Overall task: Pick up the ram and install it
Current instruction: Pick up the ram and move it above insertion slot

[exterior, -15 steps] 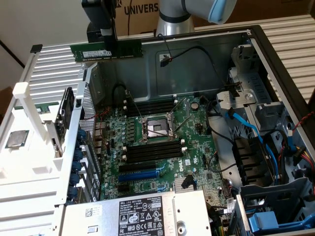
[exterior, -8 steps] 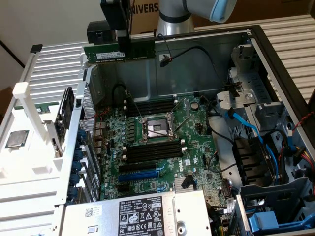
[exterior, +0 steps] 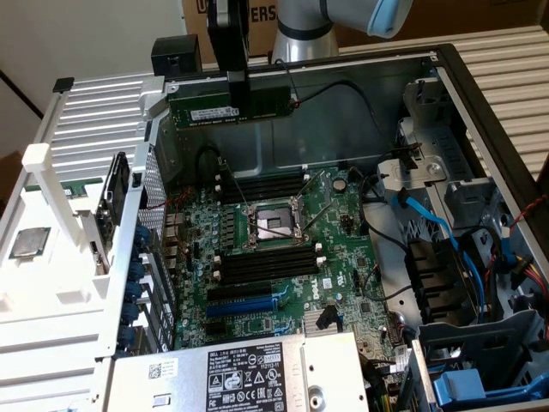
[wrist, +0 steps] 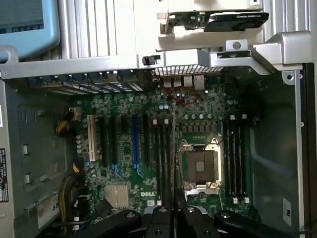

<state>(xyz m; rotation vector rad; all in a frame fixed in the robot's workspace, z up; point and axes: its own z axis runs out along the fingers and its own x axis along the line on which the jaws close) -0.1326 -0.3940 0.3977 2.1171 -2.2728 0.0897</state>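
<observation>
Across the exterior view lies an open grey sheet-metal computer case (exterior: 360,112), its green motherboard (exterior: 283,249) carrying long black memory slots (exterior: 266,266) beside a square metal socket (exterior: 273,225). Toward that view's upper left, in front of the case's far wall, the ram (exterior: 197,110), a thin dark-green stick with a pale label, hangs level, clamped in the black gripper (exterior: 240,107). From the wrist view it appears edge-on, a thin line running alongside the slots.
</observation>
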